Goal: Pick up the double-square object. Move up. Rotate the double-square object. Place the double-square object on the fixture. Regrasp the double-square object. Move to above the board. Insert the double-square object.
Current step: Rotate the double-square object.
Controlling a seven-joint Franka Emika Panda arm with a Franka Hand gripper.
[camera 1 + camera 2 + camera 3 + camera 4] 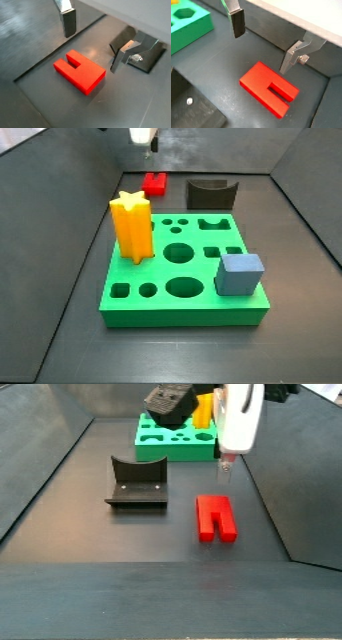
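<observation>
The double-square object (80, 73) is a glossy red block lying flat on the dark floor, also seen in the other wrist view (269, 89) and in both side views (155, 184) (217, 517). My gripper (95, 42) (263, 42) hangs open above it, with nothing between the fingers (69, 23). In a side view the gripper (225, 472) is over the block's far end, apart from it. The dark notched fixture (136, 484) (210, 194) stands beside the block. The green board (181, 278) (174, 439) (188, 27) lies beyond them.
A tall yellow star prism (131, 226) and a grey-blue cube (241, 273) stand on the board. Sloping dark walls (40, 479) enclose the floor on both sides. A dark block (194, 110) shows at the edge of a wrist view.
</observation>
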